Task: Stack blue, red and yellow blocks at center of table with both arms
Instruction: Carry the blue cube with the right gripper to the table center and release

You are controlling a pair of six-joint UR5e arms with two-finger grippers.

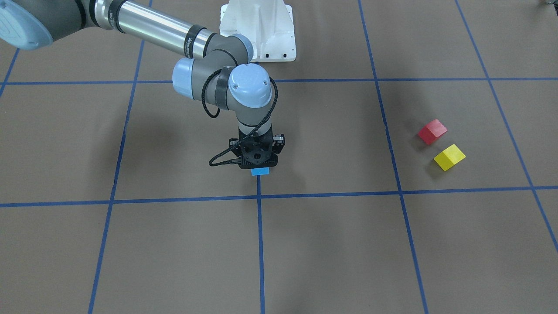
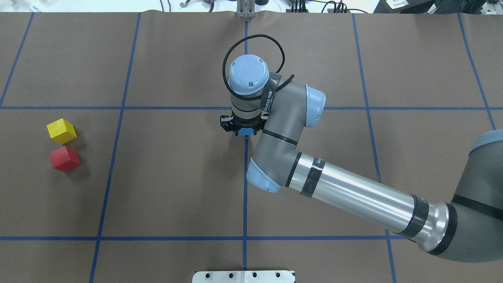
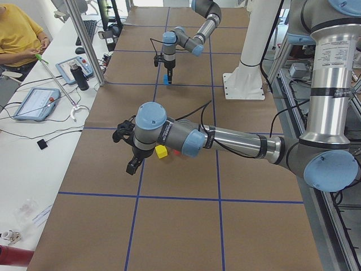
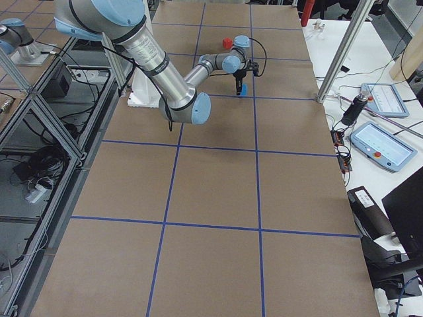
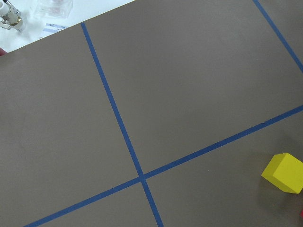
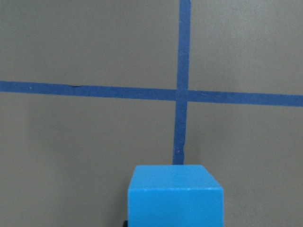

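The blue block sits low on the centre tape line, also seen in the overhead view and the right wrist view. My right gripper stands upright over it and looks shut on it. I cannot tell whether the block rests on the table. The red block and the yellow block lie side by side, slightly apart, far out on my left side. My left gripper shows only in the exterior left view, hanging above the table near the yellow block. I cannot tell whether it is open or shut.
The table is brown paper with a blue tape grid. The white robot base stands at the robot's edge. A side table with tablets, an aluminium post and a seated person border the far edge.
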